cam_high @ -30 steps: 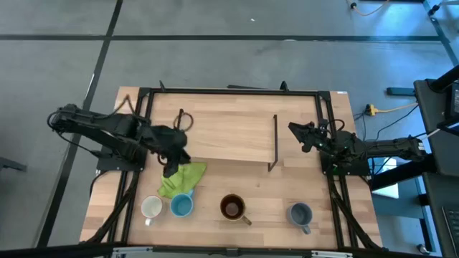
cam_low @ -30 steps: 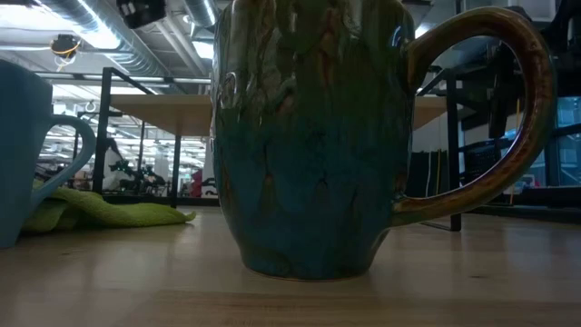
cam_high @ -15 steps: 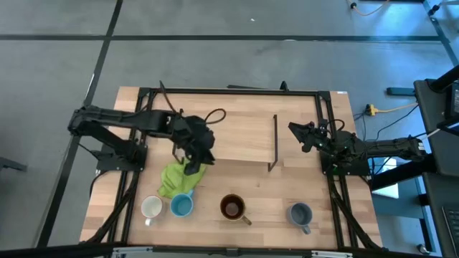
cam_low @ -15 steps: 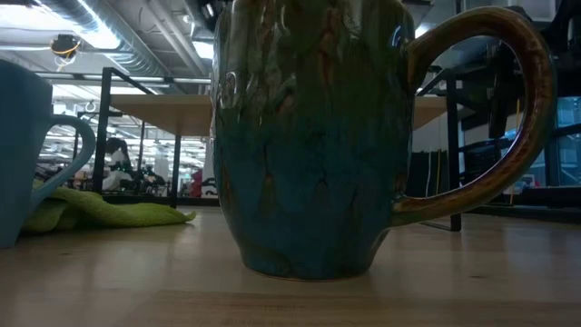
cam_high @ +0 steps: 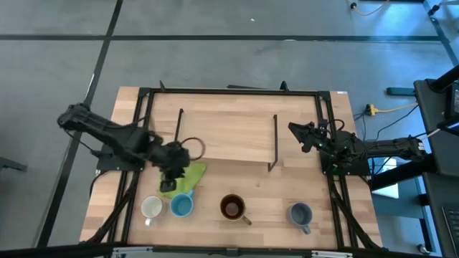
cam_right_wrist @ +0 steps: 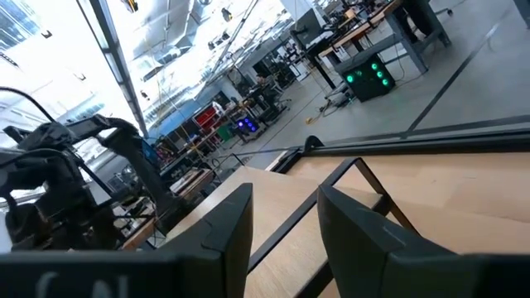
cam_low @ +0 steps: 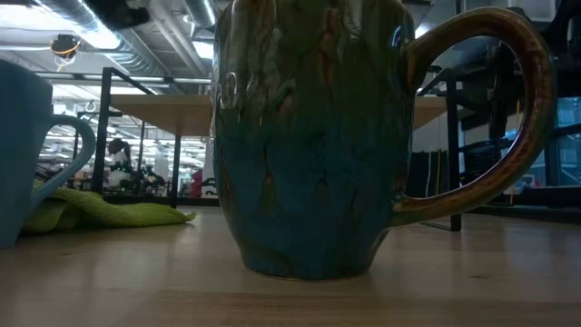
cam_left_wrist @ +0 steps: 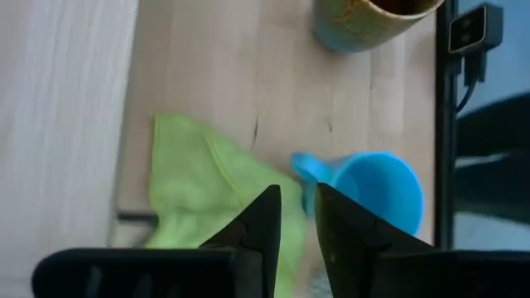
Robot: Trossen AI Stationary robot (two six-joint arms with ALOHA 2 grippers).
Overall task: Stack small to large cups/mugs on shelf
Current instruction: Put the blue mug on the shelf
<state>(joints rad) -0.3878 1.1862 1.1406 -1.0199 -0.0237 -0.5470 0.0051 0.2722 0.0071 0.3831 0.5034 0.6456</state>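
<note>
Four mugs stand in a row near the table's near edge: white point(cam_high: 151, 208), light blue point(cam_high: 181, 206), brown with a dark inside point(cam_high: 232, 207) and grey-blue point(cam_high: 300, 213). The shelf point(cam_high: 229, 136), a light-wood board with black wire ends, stands behind them. My left gripper point(cam_high: 170, 182) hovers over a green cloth point(cam_high: 185, 175), just behind the light blue mug point(cam_left_wrist: 373, 192). Its fingers point(cam_left_wrist: 298, 207) stand a narrow gap apart and hold nothing. My right gripper point(cam_high: 296, 135) waits open beside the shelf's right end.
The green cloth lies crumpled on the table between the shelf's front edge and the light blue mug. In the low view the brown mug point(cam_low: 309, 136) fills the front. A black frame point(cam_high: 229, 91) runs round the table's edges.
My left gripper swung toward the far right over the shelf's left part, then came back toward the near edge. It has turned and now hangs over the green cloth by the light blue mug. The mugs have stayed in place.
</note>
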